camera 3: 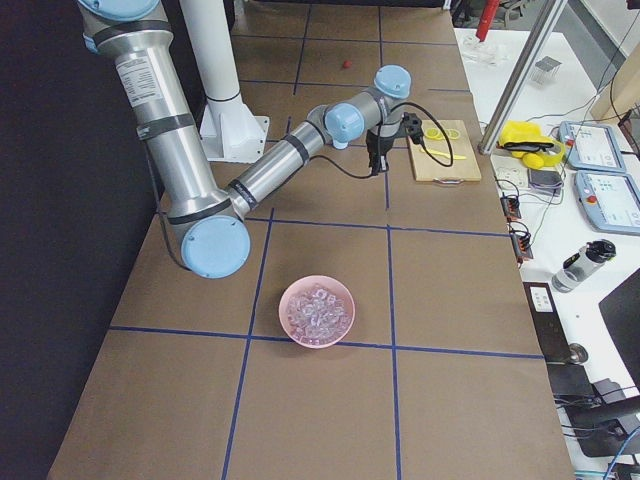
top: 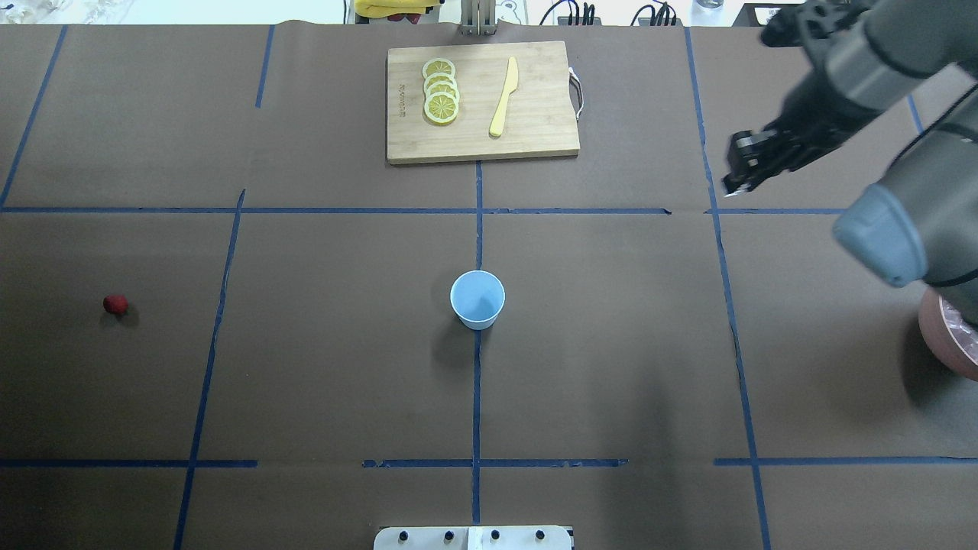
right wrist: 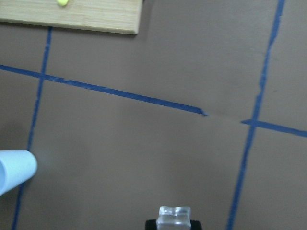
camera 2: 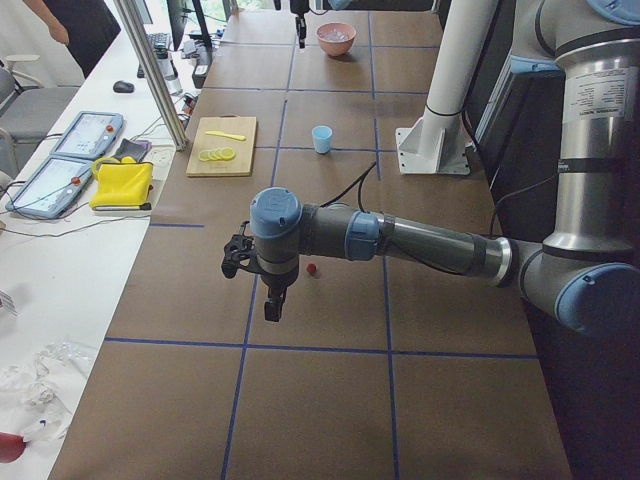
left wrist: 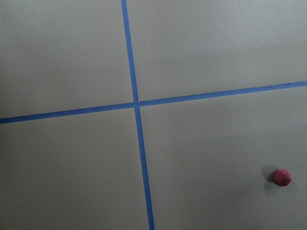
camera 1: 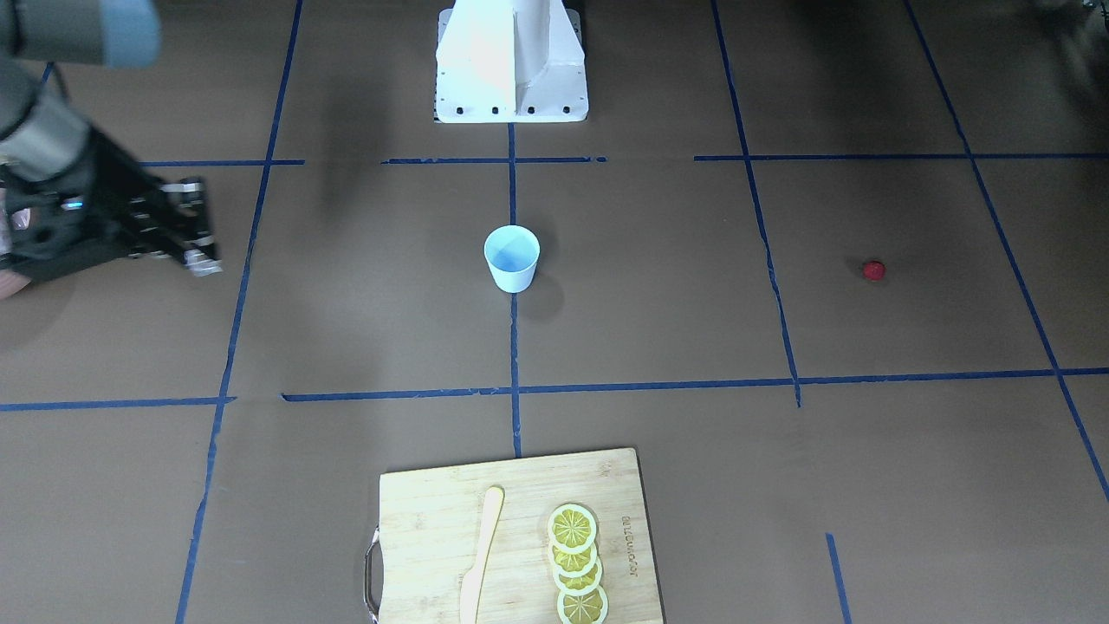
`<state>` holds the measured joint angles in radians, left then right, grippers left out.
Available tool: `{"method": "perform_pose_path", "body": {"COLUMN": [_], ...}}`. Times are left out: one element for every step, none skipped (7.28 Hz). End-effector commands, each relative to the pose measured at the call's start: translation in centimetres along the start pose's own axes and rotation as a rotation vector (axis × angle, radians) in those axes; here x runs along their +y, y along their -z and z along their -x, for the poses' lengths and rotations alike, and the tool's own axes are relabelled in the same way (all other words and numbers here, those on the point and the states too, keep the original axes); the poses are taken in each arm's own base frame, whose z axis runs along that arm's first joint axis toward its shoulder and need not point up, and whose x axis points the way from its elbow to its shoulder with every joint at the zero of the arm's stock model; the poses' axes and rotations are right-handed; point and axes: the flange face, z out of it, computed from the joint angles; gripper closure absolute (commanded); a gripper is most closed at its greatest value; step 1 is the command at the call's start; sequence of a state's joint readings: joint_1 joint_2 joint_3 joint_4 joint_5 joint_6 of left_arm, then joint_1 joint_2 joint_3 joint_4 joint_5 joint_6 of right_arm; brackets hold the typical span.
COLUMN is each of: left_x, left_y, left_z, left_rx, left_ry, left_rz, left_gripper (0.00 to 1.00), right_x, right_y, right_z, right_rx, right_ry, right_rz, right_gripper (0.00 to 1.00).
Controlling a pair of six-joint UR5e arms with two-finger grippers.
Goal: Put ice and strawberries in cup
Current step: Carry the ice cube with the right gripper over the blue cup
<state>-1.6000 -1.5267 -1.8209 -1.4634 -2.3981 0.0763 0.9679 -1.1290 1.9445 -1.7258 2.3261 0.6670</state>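
**Front view:** The cup (camera 1: pixel 511 257) stands upright on the desk (camera 1: pixel 676 295), on the middle tape line. The berry (camera 1: pixel 873 270) lies well apart from it, on the left arm's side. The right claw (camera 1: pixel 202 258) hangs on the other side, pinched narrow on a clear ice cube (camera 1: pixel 206 267). Nearest the camera, a board (camera 1: pixel 520 485) carries lemon slices (camera 1: pixel 576 563) and a pale knife (camera 1: pixel 481 555).

**Overhead:** The right claw (top: pixel 735 185) is above the desk beside the board (top: pixel 535 137), well away from the cup (top: pixel 477 299). A pink bowl (top: pixel 928 336) shows at the right edge, partly hidden by the arm, with ice (top: pixel 964 336) in it. The berry (top: pixel 115 304) sits alone far to the left.

**Left side:** The left claw (camera 2: pixel 272 308) points down near the berry (camera 2: pixel 313 269). I cannot tell whether it is wide or narrow. The cup (camera 2: pixel 321 138) and bowl (camera 2: pixel 336 45) lie beyond.

**Right side:** The bowl (camera 3: pixel 288 318) of ice (camera 3: pixel 318 308) is nearest. The right claw (camera 3: pixel 377 165) hangs past it, near the board (camera 3: pixel 447 165).

**Left wrist:** The berry (left wrist: pixel 282 177) lies low on the right, beside crossed blue tape (left wrist: pixel 136 103). No fingers show.

**Right wrist:** The ice cube (right wrist: pixel 175 215) sits gripped at the bottom edge. The cup (right wrist: pixel 14 170) is at the left edge.
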Motion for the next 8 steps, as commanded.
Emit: {"method": "perform_pose_path", "body": {"left_x": [0.0,0.0,0.0,0.0,0.0,0.1,0.0,0.0], "left_y": [-0.1,-0.2,-0.2,-0.2,-0.2,-0.3,-0.3,-0.3], "left_z": [0.1,0.2,0.2,0.3,0.2,0.3,0.3,0.3], "left_rx": [0.0,-0.002,0.0,-0.002,0.0,0.0,0.0,0.0], "left_ry": [0.002,0.003,0.004,0.006,0.004,0.006,0.006,0.006], "left_rz": [0.002,0.004,0.005,0.005,0.005,0.006,0.006,0.006], "left_gripper": [0.0,0.0,0.0,0.0,0.0,0.0,0.0,0.0], "right_x": [2.9,4.6,4.4,4.1,3.6,2.5,1.5,1.5], "right_y": [-5.0,-8.4,-10.8,-12.5,-13.6,-14.8,-15.8,-15.9], "right_z": [12.9,17.9,21.9,24.3,25.3,26.7,27.4,27.5], "right_rx": [-0.005,0.044,0.066,0.077,0.089,0.086,0.075,0.076], "right_ry": [-0.039,-0.026,-0.052,-0.069,-0.068,-0.065,-0.061,-0.061], "right_rz": [0.01,-0.03,-0.043,-0.028,-0.022,-0.02,-0.026,-0.026], "right_gripper": [1.0,1.0,1.0,1.0,1.0,1.0,1.0,1.0]}}
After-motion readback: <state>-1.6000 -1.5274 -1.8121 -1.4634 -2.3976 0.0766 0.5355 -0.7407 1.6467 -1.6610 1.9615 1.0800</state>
